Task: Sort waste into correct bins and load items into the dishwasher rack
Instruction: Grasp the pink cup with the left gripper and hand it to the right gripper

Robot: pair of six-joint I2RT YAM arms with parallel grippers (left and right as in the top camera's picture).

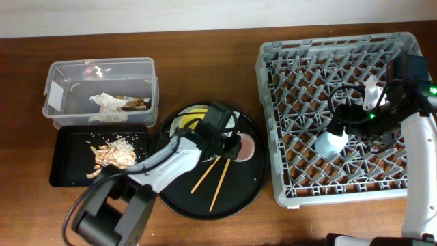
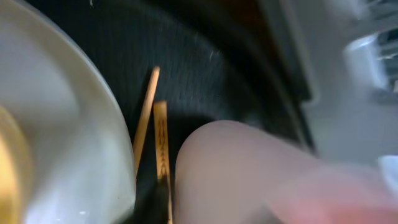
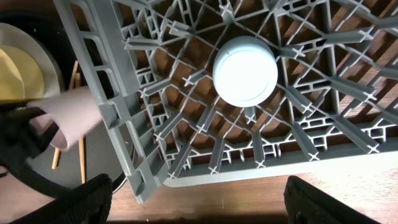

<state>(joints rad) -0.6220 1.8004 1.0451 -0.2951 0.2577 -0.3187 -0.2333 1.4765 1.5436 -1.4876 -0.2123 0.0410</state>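
Note:
My left gripper is over the round black tray and is shut on the pink cup, which shows at the lower right of the left wrist view. Two wooden chopsticks lie beside it. The white plate holds the yellow bowl. The blue cup stands upside down in the grey dishwasher rack, seen from above in the right wrist view. My right gripper is open and empty above the middle of the rack.
The clear tub at the back left holds a white napkin and the gold foil wrapper. The shallow black tray in front of it holds beige food scraps.

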